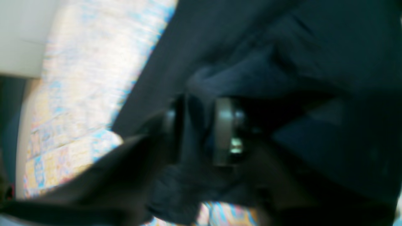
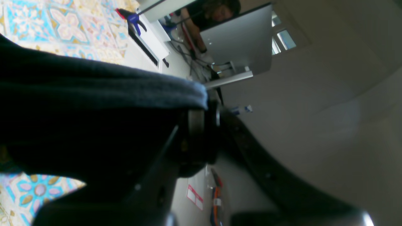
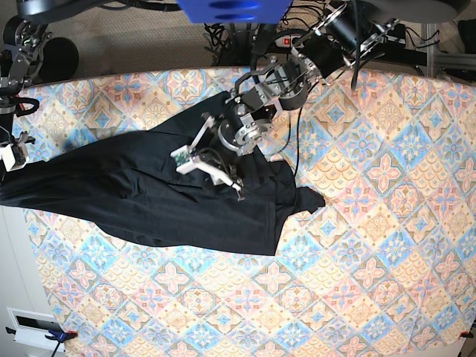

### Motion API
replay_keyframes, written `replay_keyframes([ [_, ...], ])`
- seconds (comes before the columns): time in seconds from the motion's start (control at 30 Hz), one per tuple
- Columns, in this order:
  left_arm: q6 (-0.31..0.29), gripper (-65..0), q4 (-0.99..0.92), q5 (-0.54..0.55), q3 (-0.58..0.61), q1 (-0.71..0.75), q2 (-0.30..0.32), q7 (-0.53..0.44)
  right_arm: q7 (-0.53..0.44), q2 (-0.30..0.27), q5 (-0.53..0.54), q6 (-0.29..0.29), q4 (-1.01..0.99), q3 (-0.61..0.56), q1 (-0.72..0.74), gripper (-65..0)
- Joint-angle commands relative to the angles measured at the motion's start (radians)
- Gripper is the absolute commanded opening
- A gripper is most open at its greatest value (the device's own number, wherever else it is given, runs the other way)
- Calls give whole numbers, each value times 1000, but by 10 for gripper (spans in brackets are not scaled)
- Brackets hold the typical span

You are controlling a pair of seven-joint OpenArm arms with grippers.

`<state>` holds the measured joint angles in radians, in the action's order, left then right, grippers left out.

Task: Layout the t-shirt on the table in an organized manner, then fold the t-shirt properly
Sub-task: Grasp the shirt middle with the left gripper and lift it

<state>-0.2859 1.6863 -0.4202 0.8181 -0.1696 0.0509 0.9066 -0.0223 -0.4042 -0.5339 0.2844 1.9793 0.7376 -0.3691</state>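
Now: spreading the t-shirt [image 3: 149, 197], mid-layout.
Your right gripper [image 2: 205, 117] pinches a sleeve end past the table [image 3: 372, 245] edge, prob. to pull it taut; left gripper [image 3: 223, 172] mid-shirt, fabric btwn parted jaws—can't tell if gripped.

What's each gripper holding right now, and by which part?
Right gripper: shut on the t-shirt, at its far end off the table edge. Left gripper: jaws apart around a fold mid-shirt; grip unclear.

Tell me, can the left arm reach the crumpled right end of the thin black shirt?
Probably yes: the left gripper is already over the black shirt, and only flat fabric lies between it and that bunched end.
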Motion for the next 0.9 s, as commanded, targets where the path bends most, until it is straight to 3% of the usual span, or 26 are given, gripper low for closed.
replay_keyframes([
  [0.0, -16, -375, 16, -4, 14, -2, 8, -1, -17, -22, 8, -29, 15, 10, 5, -650],
  [0.17, -152, -195, 18, -3, 113, 40, 74, 45, -17, -11, 8, -29, 15, 10, 5, -650],
  [0.23, -189, -168, 21, -3, 132, 52, 85, 55, -17, -8, 8, -29, 15, 9, 5, -650],
  [0.37, -233, -195, 36, -3, 145, 60, 91, 72, -17, 4, 8, -29, 13, 9, 5, -650],
  [0.6, -258, -258, 209, -3, 145, 64, 86, 161, -17, 24, 8, -29, 13, -19, 5, -650],
  [0.87, -263, -271, 303, -6, 146, 72, 62, 185, -17, 40, 7, -29, 13, -43, 5, -650],
])
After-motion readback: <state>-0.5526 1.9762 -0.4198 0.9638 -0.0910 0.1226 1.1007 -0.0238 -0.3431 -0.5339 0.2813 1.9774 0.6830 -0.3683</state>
